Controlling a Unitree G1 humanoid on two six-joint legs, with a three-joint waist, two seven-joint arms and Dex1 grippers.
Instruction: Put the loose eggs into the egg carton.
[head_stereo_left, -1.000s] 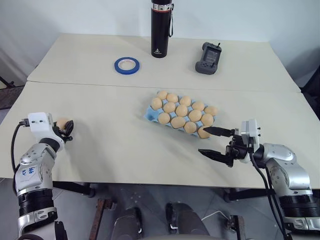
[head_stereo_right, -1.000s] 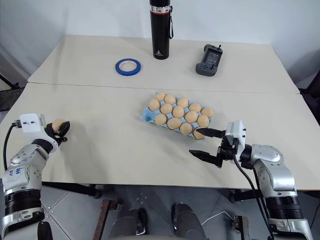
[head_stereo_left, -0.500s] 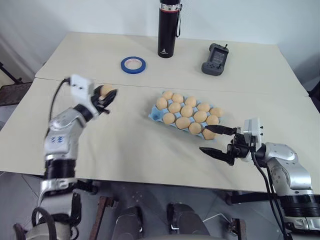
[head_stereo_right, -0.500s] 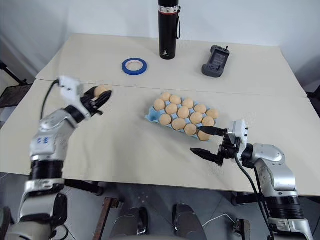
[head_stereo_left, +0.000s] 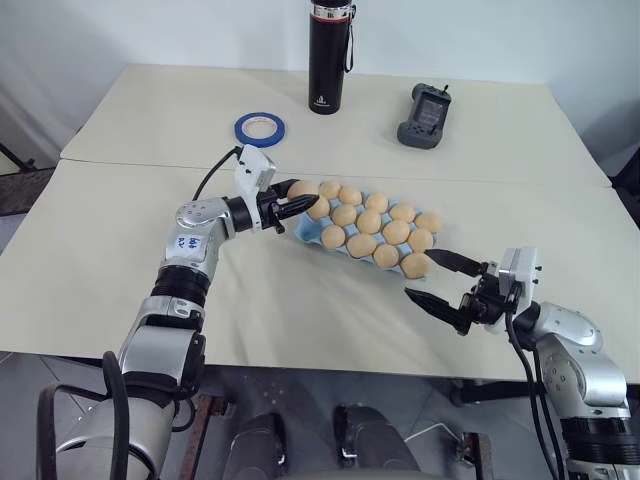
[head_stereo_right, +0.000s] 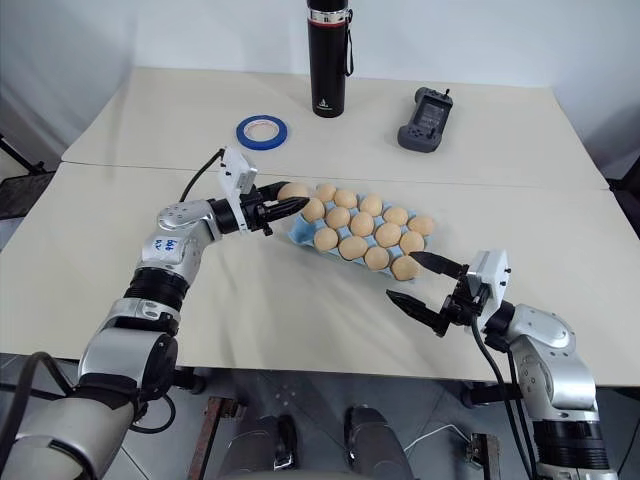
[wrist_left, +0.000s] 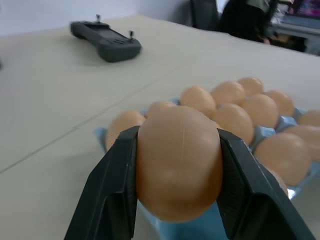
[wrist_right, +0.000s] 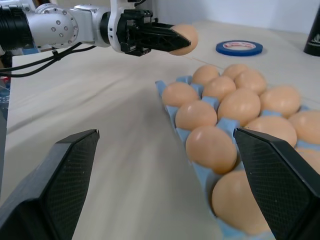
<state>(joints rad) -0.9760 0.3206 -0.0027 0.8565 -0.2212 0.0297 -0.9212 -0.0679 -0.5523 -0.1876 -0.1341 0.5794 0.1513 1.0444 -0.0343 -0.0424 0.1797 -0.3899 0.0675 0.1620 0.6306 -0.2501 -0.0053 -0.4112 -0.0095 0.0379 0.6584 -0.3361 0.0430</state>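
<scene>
The left claw (head_stereo_left: 297, 200) is clamped on one smooth pale orange-tan egg (head_stereo_left: 301, 189), holding it in the air just above the far-left corner of the light blue moulded egg carton (head_stereo_left: 303, 229). The arm reaches in from the left and the black fingers (wrist_left: 111, 190) point level toward the right, across the carton. In the left wrist view the egg sits squarely between the two fingers, its long axis running upright and its sides pressed by the pads.

The carton lies near the middle of the pale beige table (head_stereo_left: 120, 270), its long side running slantwise from far left to near right. All its wells but the empty one at the near-left corner are filled with matching tan eggs (head_stereo_left: 371, 225) in three rows, each standing on end with a rounded tip upward. The last egg at the near-right corner (head_stereo_left: 415, 265) lies just beside the right claw's far finger.

The right claw (head_stereo_left: 436, 281) hovers at that near-right corner with its fingers spread wide, holding nothing and pointing left.

At the far side of the table stand a black cylindrical flask (head_stereo_left: 328, 55), a blue ring of tape (head_stereo_left: 259, 127) and a dark grey handheld controller (head_stereo_left: 421, 115).
</scene>
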